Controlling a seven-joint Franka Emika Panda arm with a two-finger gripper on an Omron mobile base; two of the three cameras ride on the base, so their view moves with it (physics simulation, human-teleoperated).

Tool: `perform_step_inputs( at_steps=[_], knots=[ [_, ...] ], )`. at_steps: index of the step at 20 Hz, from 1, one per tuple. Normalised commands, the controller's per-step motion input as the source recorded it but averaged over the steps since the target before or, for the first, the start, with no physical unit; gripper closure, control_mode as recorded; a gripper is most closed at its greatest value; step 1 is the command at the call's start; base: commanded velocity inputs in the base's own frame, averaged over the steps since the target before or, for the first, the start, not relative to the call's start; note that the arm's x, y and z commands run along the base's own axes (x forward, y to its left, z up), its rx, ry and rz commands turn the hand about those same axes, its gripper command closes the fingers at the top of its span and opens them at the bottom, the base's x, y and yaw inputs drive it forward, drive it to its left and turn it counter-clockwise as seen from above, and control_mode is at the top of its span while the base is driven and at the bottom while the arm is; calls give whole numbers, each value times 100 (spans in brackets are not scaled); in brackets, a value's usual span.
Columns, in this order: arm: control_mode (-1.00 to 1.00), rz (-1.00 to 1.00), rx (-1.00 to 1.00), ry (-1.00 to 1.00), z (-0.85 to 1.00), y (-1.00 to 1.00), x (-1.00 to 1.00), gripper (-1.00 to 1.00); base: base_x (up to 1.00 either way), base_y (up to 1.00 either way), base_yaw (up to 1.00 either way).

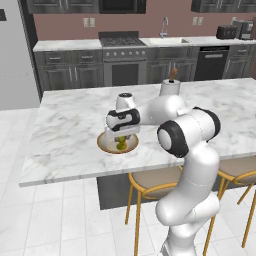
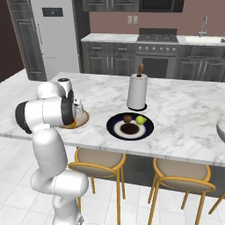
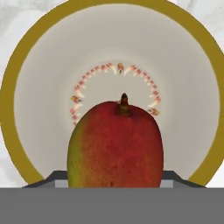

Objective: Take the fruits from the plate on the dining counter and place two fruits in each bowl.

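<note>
So the tan bowl (image 1: 118, 143) sat close to the near edge of the bench (image 1: 65, 125), toward its left end, with a big bare stretch of marble on its left and behind it. The gripper (image 1: 121, 138) hung right over that bowl, clamped on 1 red-and-yellow fruit (image 3: 115, 146). From the left base view the fruit (image 1: 121, 144) was just a small yellow-green blob under the hand, so whether it touched the bowl floor I couldn't tell. The hand view was way clearer: stem up, the bowl's cream inside and tan rim (image 3: 13, 144) ringing it, no other fruit visible in there.

Moving right, the right base view picked up stuff the left one didn't. The plate (image 2: 145, 129) sat near the front edge, well apart from the tan bowl (image 2: 78, 121), with 2 fruits on it: 1 brownish fruit (image 2: 127, 118) and 1 yellow-green fruit (image 2: 140, 119). Behind it stood 1 paper towel roll (image 2: 136, 91). At the far right edge a sliver of the pale bowl (image 2: 221, 128) poked in, with plenty of open marble between it and the plate.
</note>
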Motion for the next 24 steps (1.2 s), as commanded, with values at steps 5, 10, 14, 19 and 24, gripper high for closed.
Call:
perform_step_inputs(
  at_steps=[5, 10, 14, 19, 24],
  knots=[
    [-100, 0, 0, 0, 0, 0, 0, -100, 0, 0, 0],
    [-100, 0, 0, 0, 0, 0, 0, -100, 0, 0, 0],
    [-100, 0, 0, 0, 0, -4, -4, -100, 0, 0, 0],
    [-100, -6, 0, 0, 24, -42, -36, -100, 0, 0, 0],
    [-100, -14, 0, 0, 33, -62, -73, -100, 0, 0, 0]
  ],
)
